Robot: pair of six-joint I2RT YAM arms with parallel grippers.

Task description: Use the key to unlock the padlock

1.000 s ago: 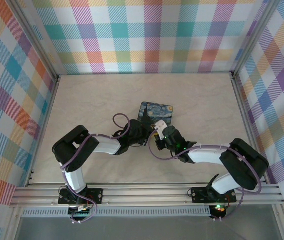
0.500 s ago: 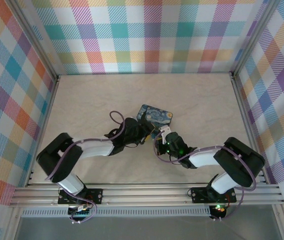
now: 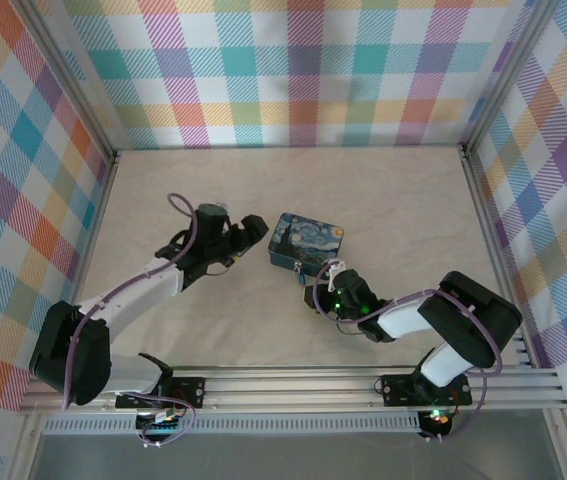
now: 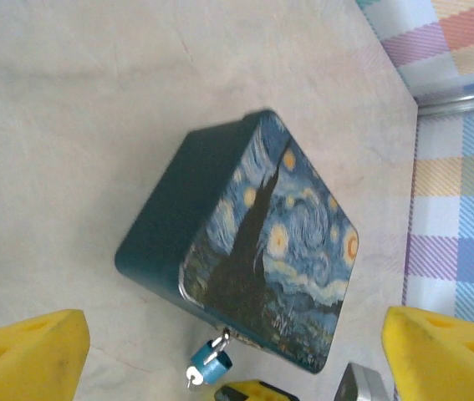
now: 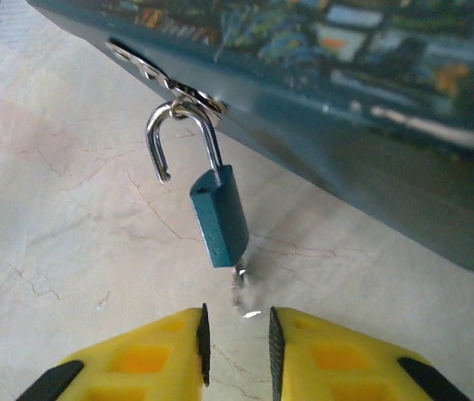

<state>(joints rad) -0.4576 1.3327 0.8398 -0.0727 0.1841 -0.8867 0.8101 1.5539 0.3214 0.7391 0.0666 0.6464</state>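
Two barely parted jaws on the right gripper (image 5: 237, 319), holding nothing, just short of the key (image 5: 240, 288) stuck in the bottom of the padlock (image 5: 220, 215). It hangs, shackle popped open, off the starry box (image 5: 370, 109). Beside that box, the left gripper (image 4: 235, 322) gapes wide, empty.

A starry-night box (image 3: 308, 240) lies on the pale marbled table (image 3: 403, 200).

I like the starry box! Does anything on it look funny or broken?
The padlock hangs crooked from the latch of the starry box. One end of its metal loop is out of the blue body, so it is open. The key sticks out of its bottom. Nothing looks broken.
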